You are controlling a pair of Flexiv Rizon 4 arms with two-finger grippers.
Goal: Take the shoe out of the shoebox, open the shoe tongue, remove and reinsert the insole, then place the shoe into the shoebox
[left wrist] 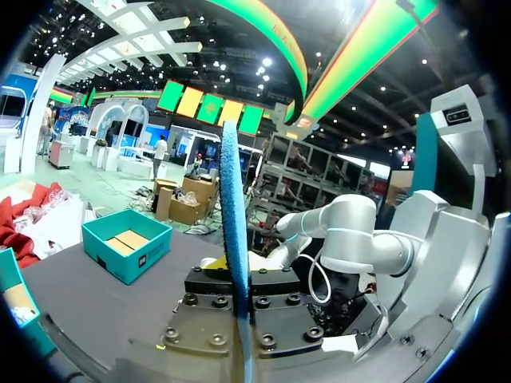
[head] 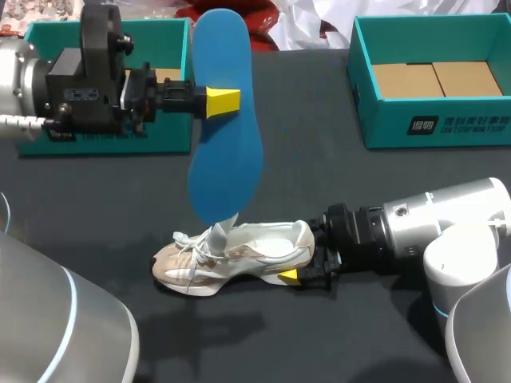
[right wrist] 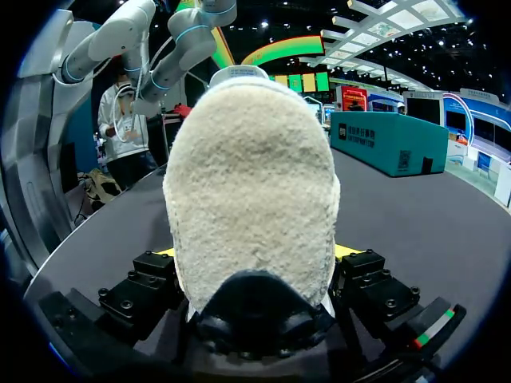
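Left hand [head: 221, 101] grips the blue insole [head: 227, 163] (held upright); right hand [head: 297, 270] clamps the shoe [head: 239, 254] heel

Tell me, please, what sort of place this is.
Likely a robot demonstration table for shoe handling: a dark tabletop, an open teal cardboard shoebox, and a beige laced sneaker with a blue foam insole.

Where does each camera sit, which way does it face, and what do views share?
Head view: above and behind, looking down on the table; left gripper holds the insole, right gripper grips the shoe.
Left wrist view: on that wrist, facing along its fingers; insole edge-on between them, right arm beyond.
Right wrist view: on that wrist, facing the shoe's heel between its fingers.
Shared: insole in head and left wrist; shoe in head and right wrist.
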